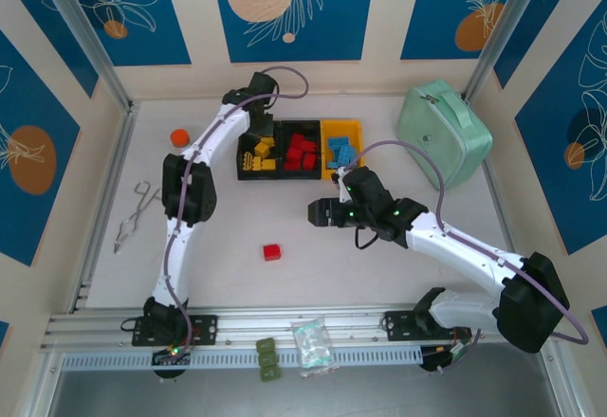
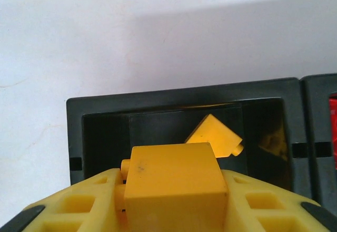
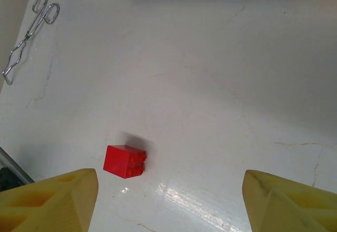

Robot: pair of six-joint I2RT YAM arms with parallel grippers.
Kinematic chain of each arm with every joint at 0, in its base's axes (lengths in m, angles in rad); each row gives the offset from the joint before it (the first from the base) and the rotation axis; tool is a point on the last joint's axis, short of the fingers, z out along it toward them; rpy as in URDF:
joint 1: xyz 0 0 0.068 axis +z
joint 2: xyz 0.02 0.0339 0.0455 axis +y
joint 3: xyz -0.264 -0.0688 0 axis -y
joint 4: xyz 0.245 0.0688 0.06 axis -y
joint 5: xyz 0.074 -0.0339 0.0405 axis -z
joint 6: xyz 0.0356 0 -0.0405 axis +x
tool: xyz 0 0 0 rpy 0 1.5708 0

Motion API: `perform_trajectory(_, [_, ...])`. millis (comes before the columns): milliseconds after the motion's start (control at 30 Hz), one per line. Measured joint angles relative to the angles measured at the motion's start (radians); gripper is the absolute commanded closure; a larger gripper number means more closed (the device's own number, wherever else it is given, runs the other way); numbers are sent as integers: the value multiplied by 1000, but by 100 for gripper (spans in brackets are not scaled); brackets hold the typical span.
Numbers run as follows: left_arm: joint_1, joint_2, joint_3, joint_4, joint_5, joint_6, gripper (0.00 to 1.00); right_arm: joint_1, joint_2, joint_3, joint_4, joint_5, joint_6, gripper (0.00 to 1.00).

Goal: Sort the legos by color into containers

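Over the white bench (image 2: 105, 31), your left hand (image 2: 176, 213) pinches a yellow lego (image 2: 176, 182) above the black container (image 2: 105, 121). A tilted release may bounce it out. Right hand (image 3: 169, 190): spread.

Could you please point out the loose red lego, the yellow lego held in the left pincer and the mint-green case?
loose red lego (image 1: 272, 252), top external view, its top face.
held yellow lego (image 2: 176, 187), left wrist view, its broad front face.
mint-green case (image 1: 443, 135), top external view, middle of its lid.
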Motion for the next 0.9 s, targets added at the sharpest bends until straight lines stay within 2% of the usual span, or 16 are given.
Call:
perform_trajectory(133, [0,4,2,-16,-5,11,40,0,0,0,0,0,0,27])
perform_trajectory(233, [0,4,5,-22,-4,12,37,0,6,0,0,0,4,27])
perform_trajectory(400, [0,-19,-25,-25,19,11,37,6,12,0,1,0,7,27])
perform_trajectory(500, [-8,-107,-139,-19,56,4,36,10,10,0,0,0,7,27])
perform_trajectory(633, [-25,-310,-369,16,111,-7,36,11,-30,-4,-5,0,6,27])
perform_trajectory(900, [-115,-695,-795,90,192,-71,32,11,-167,-56,-32,-1,-5,27])
